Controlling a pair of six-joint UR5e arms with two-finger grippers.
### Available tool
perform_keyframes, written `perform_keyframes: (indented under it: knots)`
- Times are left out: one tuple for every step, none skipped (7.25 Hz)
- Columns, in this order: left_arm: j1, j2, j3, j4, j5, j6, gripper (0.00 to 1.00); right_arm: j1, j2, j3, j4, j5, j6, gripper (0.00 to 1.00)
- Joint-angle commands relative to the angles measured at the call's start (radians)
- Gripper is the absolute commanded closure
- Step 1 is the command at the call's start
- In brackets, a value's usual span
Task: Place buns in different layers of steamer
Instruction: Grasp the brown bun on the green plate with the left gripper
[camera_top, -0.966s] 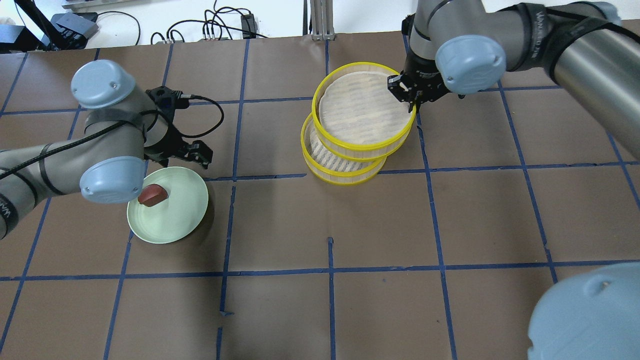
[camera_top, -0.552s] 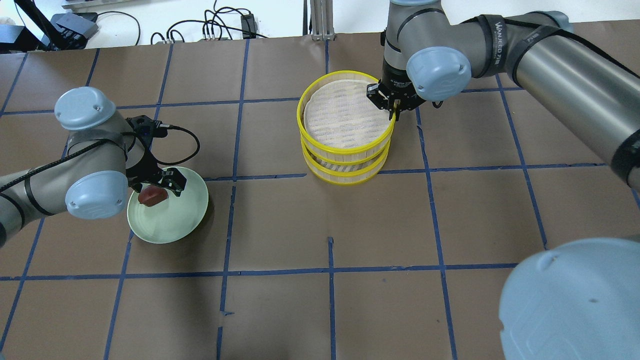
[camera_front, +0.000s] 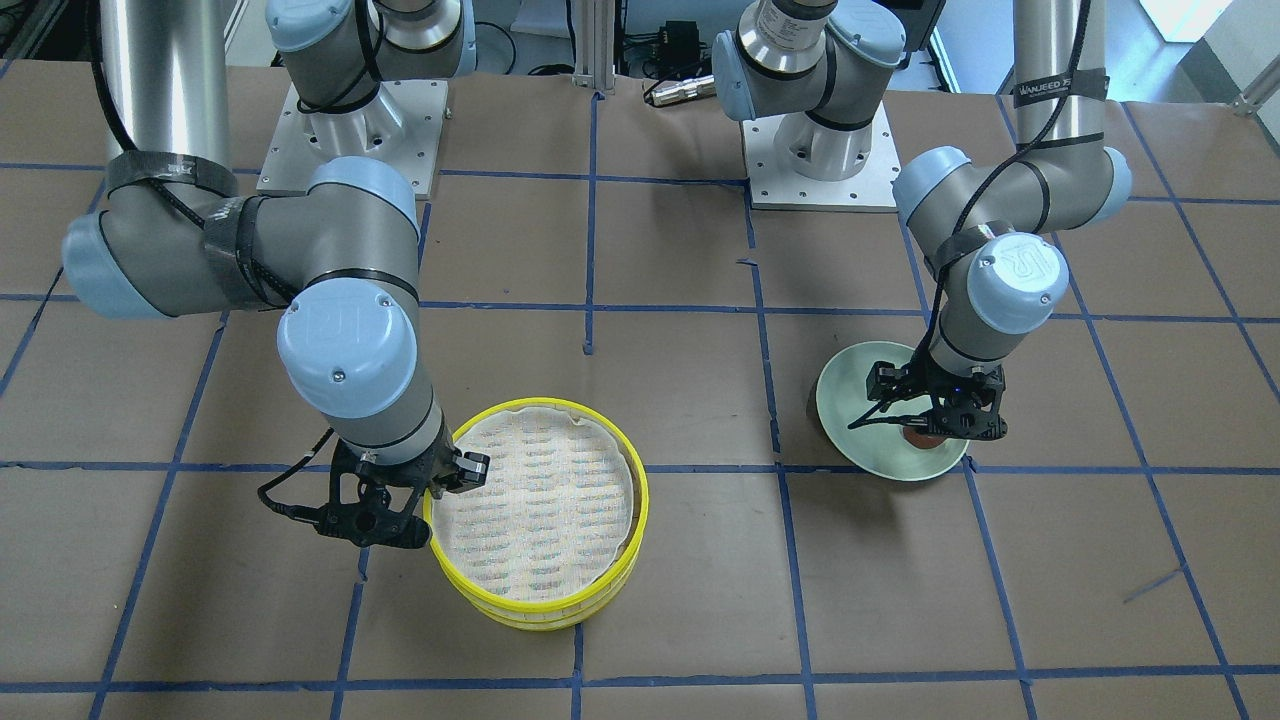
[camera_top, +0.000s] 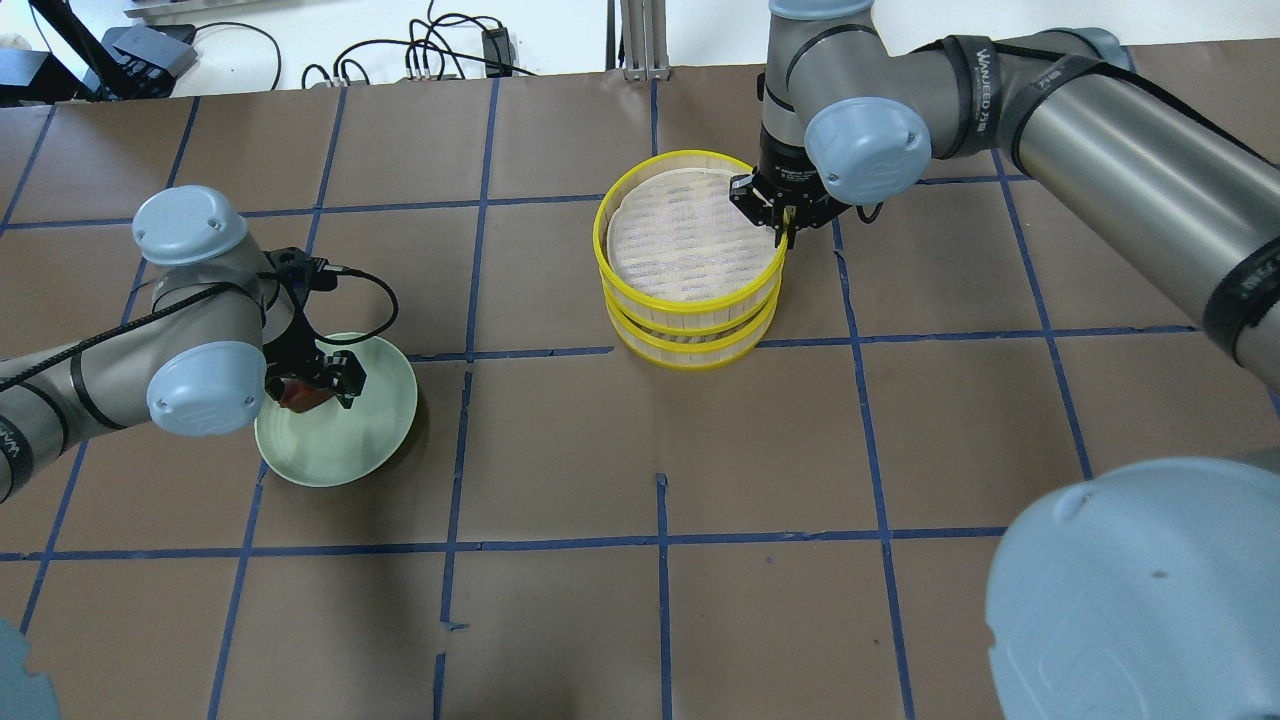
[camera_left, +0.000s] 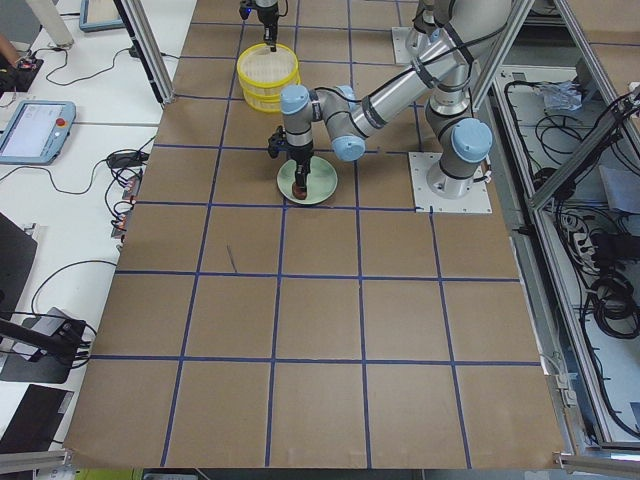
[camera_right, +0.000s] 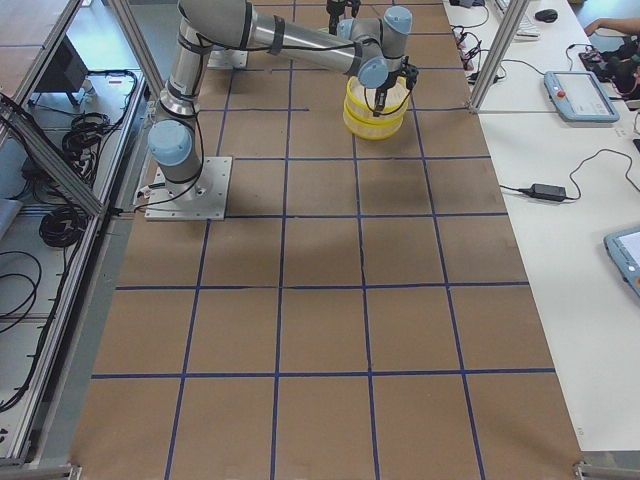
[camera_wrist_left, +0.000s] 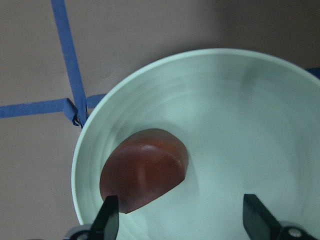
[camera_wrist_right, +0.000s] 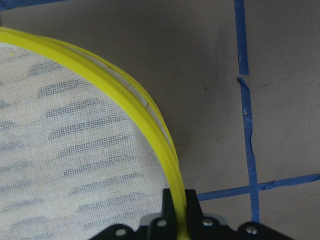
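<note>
In the front-facing view, the dark bun (camera_front: 915, 441) is seen on the plate (camera_front: 850, 385), close to the plate's rim and not at its middle. It is half hidden by the left gripper (camera_front: 938, 428), which hangs low over it. Well apart from the plate, the top tray (camera_front: 638, 500) is stacked on the lower tray (camera_front: 545, 620). Its rim is pinched by the right gripper (camera_front: 440, 487).

In the overhead view, the bun is found on the side of the plate away from the trays. Only bare mesh cloth (camera_top: 690, 240) is shown in the top tray. No white bun is seen, and whether one lies under the top tray cannot be told.

In the two side views, everything is too small for more to be told.

In the left wrist view, the left gripper is opened wide and nothing is held. The bun's long way is slanted. One end is by the plate's rim, right at one finger (camera_wrist_left: 109, 220), and the other end points to the plate's middle. The bun is not centred between the fingers. If the gripper is lowered straight down, that finger could be pushed onto the bun. The bun could then be squashed, or slid along the smooth plate.

In the right wrist view, the yellow rim is clamped tight between the closed fingers. If the rim is let go while the trays are not lined up, the top tray could be left crooked.
</note>
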Motion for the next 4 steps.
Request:
perform_keyframes:
  knots:
    - [0.002, -0.006, 0.004, 0.001, 0.049, 0.018, 0.57, -0.001, -0.02, 0.021, -0.001, 0.0, 0.0, 0.91]
    - [0.002, -0.006, 0.005, 0.002, 0.062, 0.05, 0.72, -0.001, -0.02, 0.023, -0.004, 0.0, 0.001, 0.91]
    - [0.002, -0.006, 0.005, 0.015, 0.063, 0.055, 0.84, -0.001, -0.02, 0.025, -0.008, 0.001, 0.003, 0.88]
    - [0.004, -0.006, 0.005, 0.03, 0.063, 0.053, 0.94, -0.001, -0.019, 0.026, -0.01, 0.001, 0.003, 0.77]
